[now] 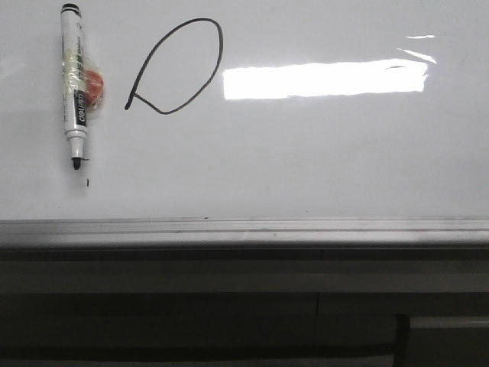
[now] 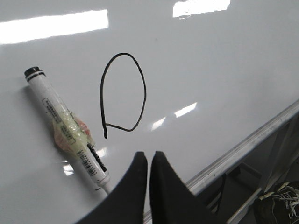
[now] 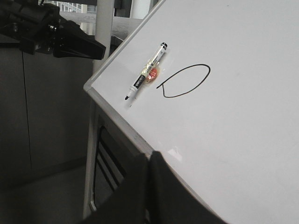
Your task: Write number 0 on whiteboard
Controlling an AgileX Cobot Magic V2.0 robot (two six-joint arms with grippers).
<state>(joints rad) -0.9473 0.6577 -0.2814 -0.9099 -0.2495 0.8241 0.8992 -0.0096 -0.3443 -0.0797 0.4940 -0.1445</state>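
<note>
A thin black slanted loop, the number 0 [image 1: 179, 67] [image 2: 122, 92] [image 3: 184, 81], is drawn on the glossy whiteboard [image 1: 306, 160] [image 2: 210, 70] [image 3: 243, 116]. To its left lies a white marker [image 1: 75, 84] [image 2: 65, 128] [image 3: 145, 78], uncapped, with tape and an orange lump round its middle. My left gripper [image 2: 149, 155] is shut and empty, raised above the board near its grey edge, apart from the marker. My right gripper [image 3: 149, 156] is shut and empty over the board's edge. Neither gripper shows in the front view.
A grey metal edge strip [image 1: 244, 229] [image 2: 247, 149] runs along the board's near side, with a dark frame below. A bright light glare [image 1: 325, 79] lies right of the loop. The left arm [image 3: 56, 32] shows beyond the board's corner. A dark thing with a tangle of cables lies beyond the board's edge.
</note>
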